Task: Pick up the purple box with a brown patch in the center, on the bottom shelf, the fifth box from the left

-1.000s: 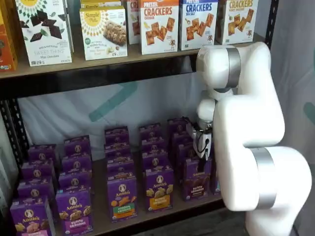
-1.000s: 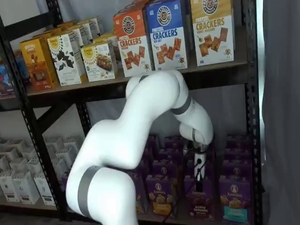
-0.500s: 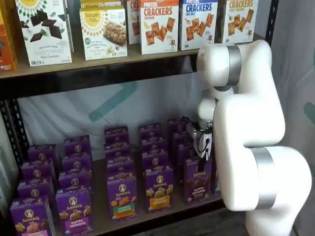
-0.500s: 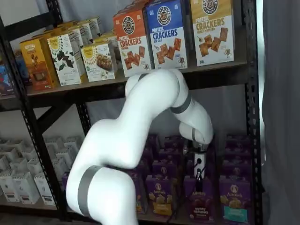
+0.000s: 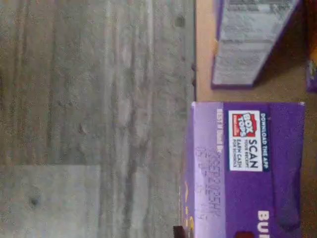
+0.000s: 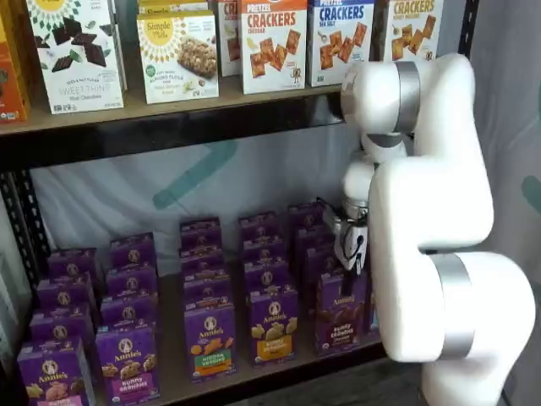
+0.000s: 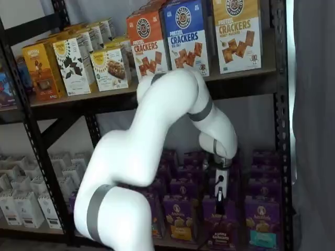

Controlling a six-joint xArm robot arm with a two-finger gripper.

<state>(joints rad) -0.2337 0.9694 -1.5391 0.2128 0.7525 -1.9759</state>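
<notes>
The purple box (image 6: 341, 313) with the brown cookie picture stands at the front right of the bottom shelf (image 6: 173, 374), tilted a little. It shows in both shelf views (image 7: 219, 225). My gripper (image 6: 352, 269) comes down on its top from above, and its black fingers (image 7: 220, 196) are closed on the top edge. In the wrist view the box's purple top (image 5: 247, 168), with a white Box Tops label, juts past the tan shelf board (image 5: 203, 49) over the floor. A black fingertip just shows at the bottom edge of the wrist view.
Rows of purple cartons fill the shelf: one with an orange-yellow patch (image 6: 273, 326) is beside the held box, and one with a teal patch (image 7: 260, 224) is on its other side. Cracker boxes (image 6: 273, 42) stand on the higher board. A black upright (image 7: 280, 130) and grey plank floor (image 5: 99, 119) show.
The gripper has risen slightly and drawn outward with the purple box. The box now tilts and sits further forward than its row. The arm's upper joint has moved up.
</notes>
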